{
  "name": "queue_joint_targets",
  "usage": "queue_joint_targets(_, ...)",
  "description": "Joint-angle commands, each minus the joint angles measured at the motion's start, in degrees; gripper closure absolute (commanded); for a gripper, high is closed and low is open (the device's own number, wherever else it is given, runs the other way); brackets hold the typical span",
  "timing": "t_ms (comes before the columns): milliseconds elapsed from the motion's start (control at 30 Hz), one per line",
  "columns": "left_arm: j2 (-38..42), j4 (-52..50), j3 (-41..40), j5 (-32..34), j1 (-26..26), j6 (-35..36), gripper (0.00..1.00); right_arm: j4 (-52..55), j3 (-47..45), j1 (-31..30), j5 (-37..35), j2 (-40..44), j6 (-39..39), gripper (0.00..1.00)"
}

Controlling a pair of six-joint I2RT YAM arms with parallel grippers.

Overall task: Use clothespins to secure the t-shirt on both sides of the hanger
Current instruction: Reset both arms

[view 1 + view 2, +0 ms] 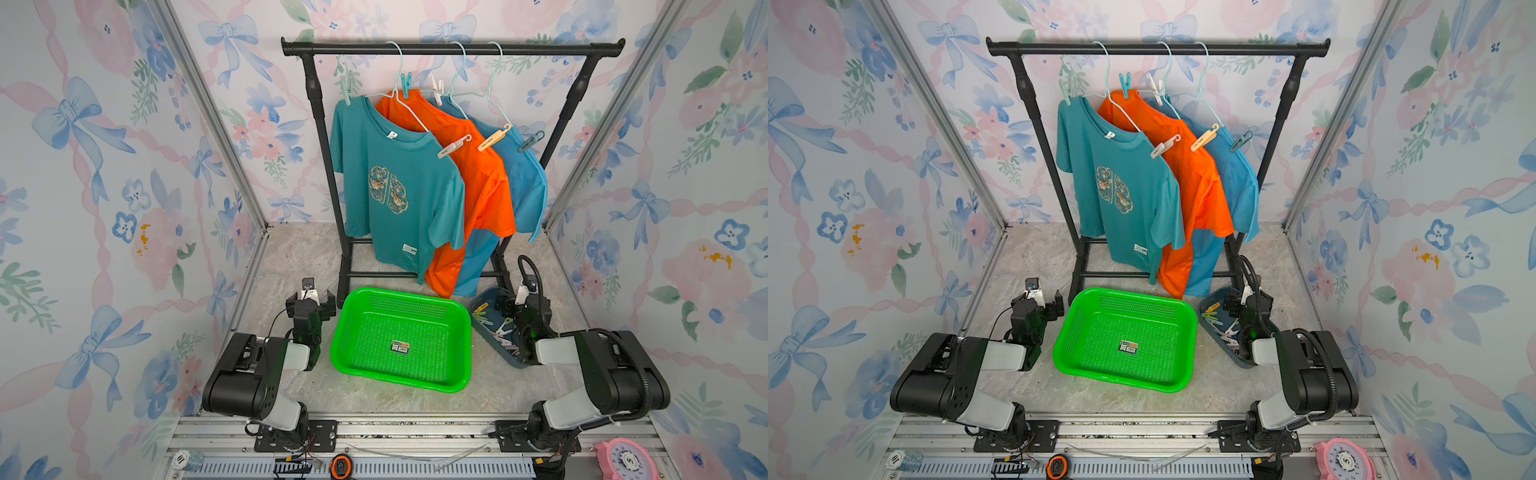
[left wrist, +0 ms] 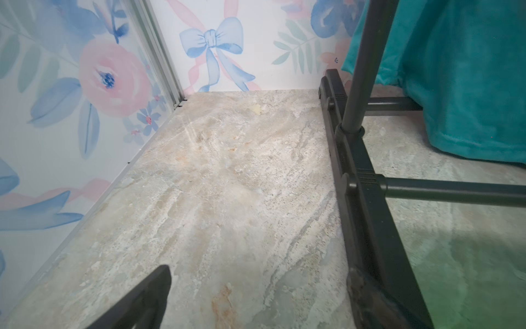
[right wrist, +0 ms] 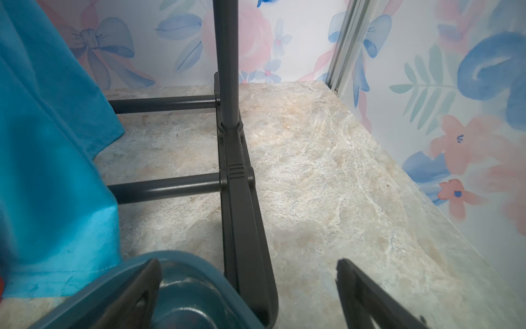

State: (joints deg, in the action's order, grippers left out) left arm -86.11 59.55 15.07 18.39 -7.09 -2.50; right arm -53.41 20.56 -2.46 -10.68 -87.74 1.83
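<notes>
Left pincer [image 1: 311,304] is released, jaws spread wide with nothing in them. It sits low, just beside the bright green perforated plastic basket [image 1: 401,377], on my left-arm side. The left wrist view catches both black fingers [image 2: 142,296] over the marble-look tabletop [image 2: 227,185].

Right pincer [image 1: 519,306] is also released and empty, on the basket's other side, hanging over the dark blue plastic tray [image 1: 482,300]. The tray sits at the basket's corner; I can't tell if they touch. In the right wrist view both fingers [image 3: 136,293] are wide apart, with the tray rim below them.

The loose clothespins [image 1: 503,332], small plastic pegs in white, green and yellow, are heaped in that tray.

Behind the basket stands the black tubular garment rack [image 1: 453,48] with three pale mint wire hangers [image 1: 401,68]. From my left-arm side across hang the teal t-shirt with a gold emblem [image 1: 399,187], the orange t-shirt [image 1: 478,178] and the blue t-shirt [image 1: 525,183].

Six pegs are clipped on, one per shoulder:
- Far ends: green peg [image 1: 347,89], teal peg [image 1: 406,81], white peg [image 1: 436,85].
- Near ends: pale pink peg [image 1: 453,146], cream peg [image 1: 492,139], grey-teal peg [image 1: 531,141].
</notes>
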Motion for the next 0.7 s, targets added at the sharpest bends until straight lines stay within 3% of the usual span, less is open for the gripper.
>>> queue_joint_targets(0,-1.1,14.8,-5.4,2.0,0.1,1.4,0.02,2.2,1.6,-0.4,0.7,-0.4,-1.0,0.04)
queue_joint_targets(67,-5.1,22.8,-6.8,1.8,-1.3,4.6,0.02,2.9,1.8,-0.4,0.7,-0.2,-1.0,0.04)
queue_joint_targets(167,-2.3,7.1,-1.1,0.2,1.3,0.5,0.02,2.8,1.8,-0.8,0.2,-0.3,-1.3,0.04)
queue_joint_targets(233,-2.7,8.1,-1.2,-3.5,3.6,-0.7,0.02,2.9,1.8,-1.5,-0.7,-0.3,-1.9,0.04)
queue_joint_targets(667,-2.6,7.4,-1.1,-3.6,3.6,-0.7,0.02,3.3,2.1,-1.2,0.1,-0.3,-1.7,0.04)
